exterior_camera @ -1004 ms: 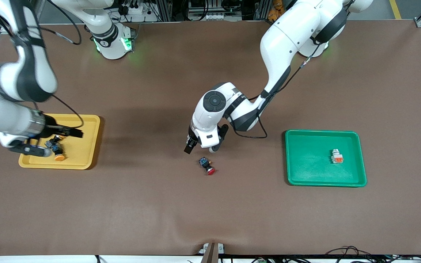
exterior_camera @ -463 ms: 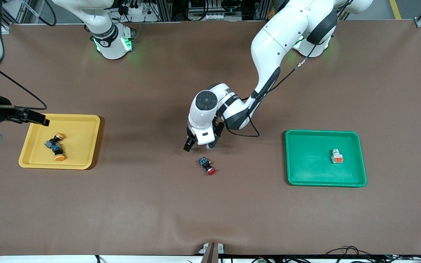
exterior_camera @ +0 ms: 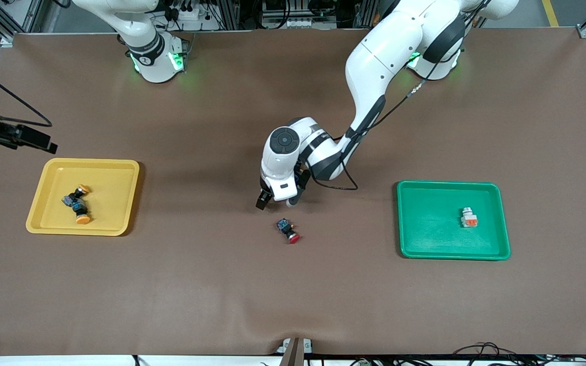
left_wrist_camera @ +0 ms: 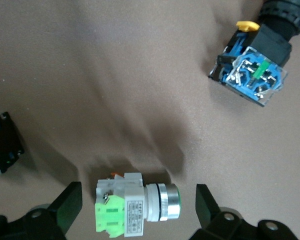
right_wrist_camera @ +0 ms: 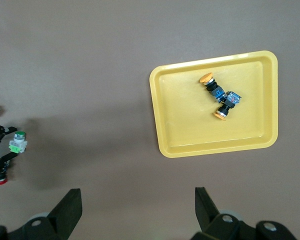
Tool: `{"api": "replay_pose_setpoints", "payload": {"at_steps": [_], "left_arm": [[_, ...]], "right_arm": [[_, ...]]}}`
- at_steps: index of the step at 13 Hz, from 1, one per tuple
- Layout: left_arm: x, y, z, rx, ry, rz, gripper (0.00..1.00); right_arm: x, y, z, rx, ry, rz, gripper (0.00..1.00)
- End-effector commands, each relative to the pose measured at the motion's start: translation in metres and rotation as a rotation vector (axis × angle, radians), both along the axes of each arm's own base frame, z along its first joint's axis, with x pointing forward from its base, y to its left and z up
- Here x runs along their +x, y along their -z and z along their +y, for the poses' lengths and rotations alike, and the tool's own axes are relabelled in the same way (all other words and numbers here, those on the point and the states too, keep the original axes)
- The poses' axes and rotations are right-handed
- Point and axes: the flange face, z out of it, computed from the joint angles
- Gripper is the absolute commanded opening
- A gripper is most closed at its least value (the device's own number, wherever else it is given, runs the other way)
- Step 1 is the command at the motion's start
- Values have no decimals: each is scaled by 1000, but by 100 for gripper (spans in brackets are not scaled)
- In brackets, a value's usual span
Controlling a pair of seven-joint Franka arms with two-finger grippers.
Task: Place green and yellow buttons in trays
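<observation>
The right gripper [right_wrist_camera: 135, 212], open and empty, hangs high beside the yellow tray [exterior_camera: 120, 203], which holds two yellow-capped buttons [exterior_camera: 77, 204]. At mid-bench the left gripper [left_wrist_camera: 135, 210], open, straddles the green button [left_wrist_camera: 135, 210]; next it should close, then carry it to the green tray [exterior_camera: 425, 223].

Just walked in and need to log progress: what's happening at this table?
Two arms are sorting buttons into trays. The yellow tray holds two orange-yellow capped buttons; the green tray holds one white button with an orange block. The left gripper hangs open over the white button with a green block at mid-table, beside a red-capped button. The right gripper, open and empty, is high above the table beside the yellow tray.
</observation>
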Motion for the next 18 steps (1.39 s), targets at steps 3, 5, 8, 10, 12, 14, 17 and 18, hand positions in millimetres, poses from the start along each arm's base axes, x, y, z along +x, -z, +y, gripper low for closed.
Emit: {"api": "replay_pose_setpoints", "payload": {"at_steps": [3,5,8,10,12,14,17,18], "left_arm": [[0,3,-10,-32,-23,-18,100],[1,5,-10,-47,-24,-29,100],[-1,13,-10,-40,-21,-22,100],[-5,21,-11,-32,-18,-18,100],[-7,27,-11,-25,-14,-15,100],[-9,27,-13,-24,-5,-16,40],[-5,16,-12,-29,-4,-26,4],[0,2,-10,-31,-6,-33,6]], "right_arm": [[-11,-27,10,-4,9,-20,100],[-11,-33,6,-8,21,-30,100],[-10,-49,9,-22,11,-67,100],[-11,-51,8,-47,5,-65,100],[-11,-51,10,-36,9,-63,100],[-15,-46,8,-34,14,-21,100],[-17,-46,8,-30,12,-7,100],[-17,-46,10,-30,11,-7,100]]}}
